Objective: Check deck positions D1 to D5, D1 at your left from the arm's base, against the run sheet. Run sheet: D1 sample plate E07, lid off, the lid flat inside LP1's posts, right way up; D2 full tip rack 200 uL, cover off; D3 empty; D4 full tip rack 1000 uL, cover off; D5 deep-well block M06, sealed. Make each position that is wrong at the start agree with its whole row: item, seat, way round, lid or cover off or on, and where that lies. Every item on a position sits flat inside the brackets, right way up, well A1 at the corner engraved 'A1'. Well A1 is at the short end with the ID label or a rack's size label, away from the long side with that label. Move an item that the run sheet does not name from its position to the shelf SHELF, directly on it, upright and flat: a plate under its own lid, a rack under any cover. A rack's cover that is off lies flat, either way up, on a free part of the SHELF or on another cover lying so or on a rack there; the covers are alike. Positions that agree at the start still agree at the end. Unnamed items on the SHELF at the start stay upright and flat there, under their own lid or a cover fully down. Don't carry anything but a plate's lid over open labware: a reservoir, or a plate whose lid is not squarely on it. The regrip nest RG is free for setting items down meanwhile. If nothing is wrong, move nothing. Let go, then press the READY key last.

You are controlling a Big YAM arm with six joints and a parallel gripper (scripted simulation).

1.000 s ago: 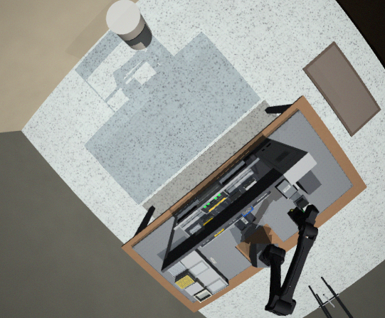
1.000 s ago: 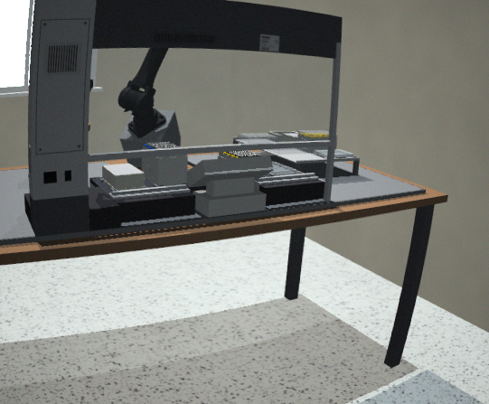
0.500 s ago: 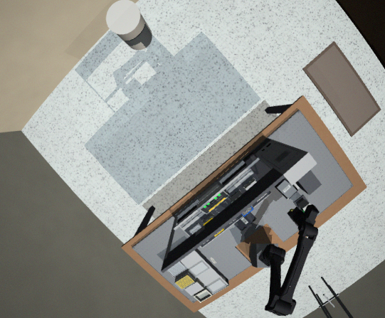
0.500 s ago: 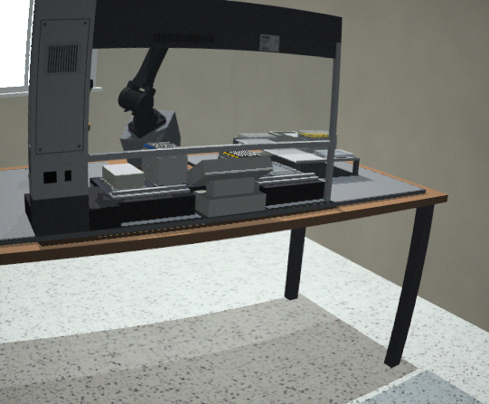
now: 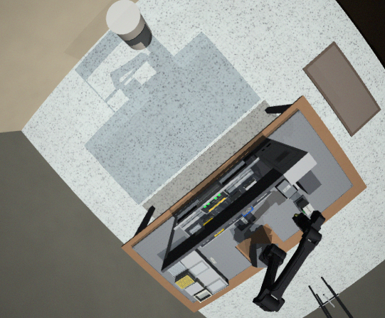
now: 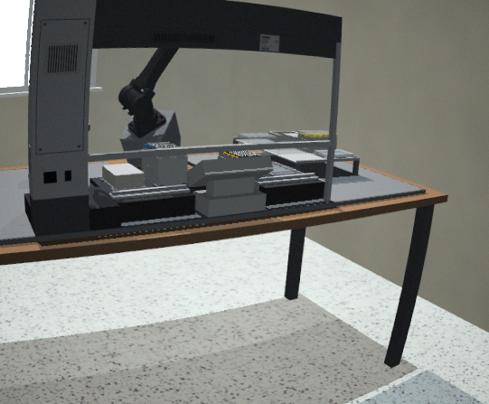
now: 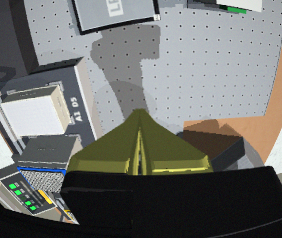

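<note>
My gripper (image 7: 139, 116) (image 5: 296, 216) is shut and empty, above the grey pegboard; its fingertips do not show in the exterior view. The READY key (image 5: 308, 210) is close by the gripper and only partly visible at the wrist view's top right (image 7: 239, 4). A white-topped block (image 6: 123, 176) (image 7: 32, 118) sits on D5, apparently flat. A tall blue-edged tip rack (image 7: 42, 180) (image 6: 164, 145) (image 5: 248, 210) stands beside it, uncovered. A yellow-edged tip rack (image 6: 244, 154) is farther along the deck. A framed tray marked LP (image 7: 93, 22) (image 5: 287, 188) lies ahead; its contents are unclear.
The dark overhead beam (image 5: 222, 220) (image 6: 219, 26) spans the deck and hides parts of it. Another yellow rack (image 5: 184, 281) (image 6: 315, 135) stands among several plates or covers on the far-side shelf. A panel with green lights (image 5: 212, 200) (image 7: 22, 192) is behind the deck. D1 to D3 are unclear.
</note>
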